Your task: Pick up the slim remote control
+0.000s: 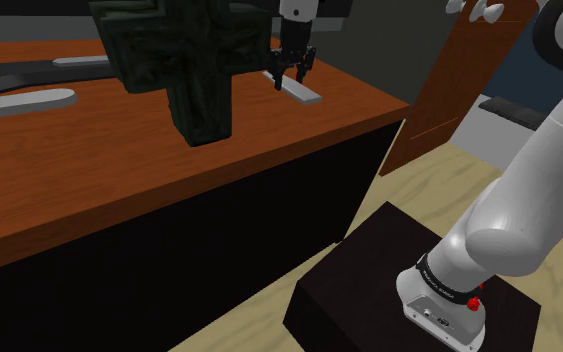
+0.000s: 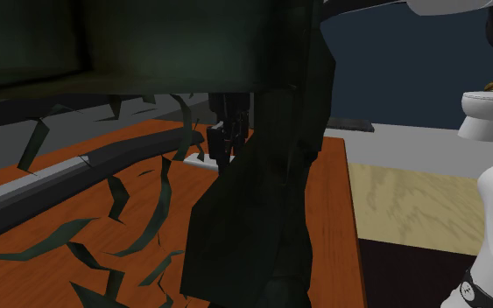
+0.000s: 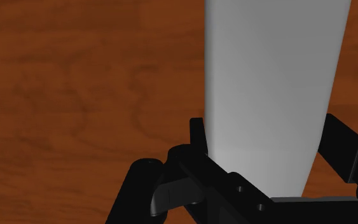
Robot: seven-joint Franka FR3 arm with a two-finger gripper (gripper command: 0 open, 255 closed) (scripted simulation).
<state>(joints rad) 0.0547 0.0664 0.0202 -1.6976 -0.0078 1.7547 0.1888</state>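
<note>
A slim, flat white remote control lies on the brown wooden table near its far right corner in the shoulder view. My black gripper points straight down onto it. In the wrist view the pale remote runs away from the hand, and the gripper is open over it, one black finger beside each long side. In the second exterior view the gripper is partly hidden behind a dark shape, with a bit of the remote beside it.
A big dark cross-shaped object stands on the table just left of the gripper. Two long grey items lie at the table's left. A brown panel leans to the right, and the dark stand sits on the pale wooden floor.
</note>
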